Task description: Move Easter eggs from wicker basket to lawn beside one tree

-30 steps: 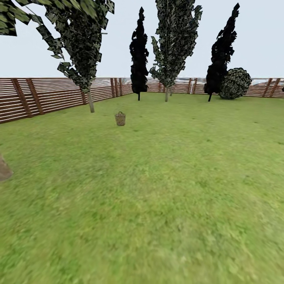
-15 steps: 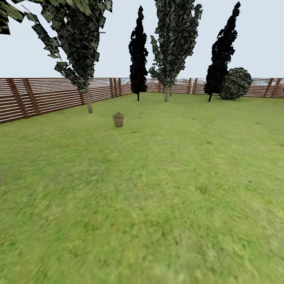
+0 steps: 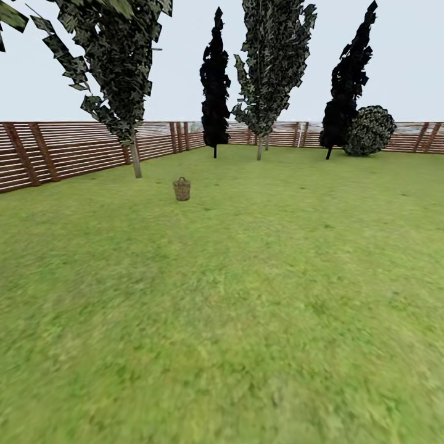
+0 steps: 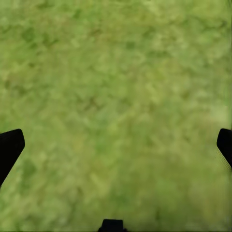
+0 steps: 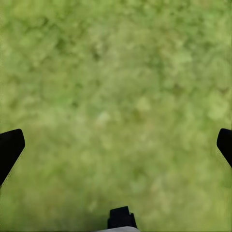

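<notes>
The wicker basket [image 3: 182, 189] stands small and upright on the lawn [image 3: 246, 296], far ahead and left of centre in the head view. The Easter eggs are hidden at this distance. Several trees that would do for the task are in view. In the left wrist view my left gripper [image 4: 116, 145] is open over bare grass, its dark fingertips [image 4: 10, 145] at the frame's sides. My right gripper [image 5: 116, 145] is open too, fingertips [image 5: 10, 145] wide apart with nothing but grass between them.
A slim pale-stemmed tree [image 3: 135, 161] stands just beyond the basket on its left. Dark cypress-like trees [image 3: 214, 105] and a round bush [image 3: 369, 131] line the far side. A brown slatted fence [image 3: 68, 151] bounds the lawn at left and back.
The whole head view has shifted, so the camera moved. A grey-brown trunk base at the left edge has slid out of the picture. The basket sits slightly further left and lower in the frame.
</notes>
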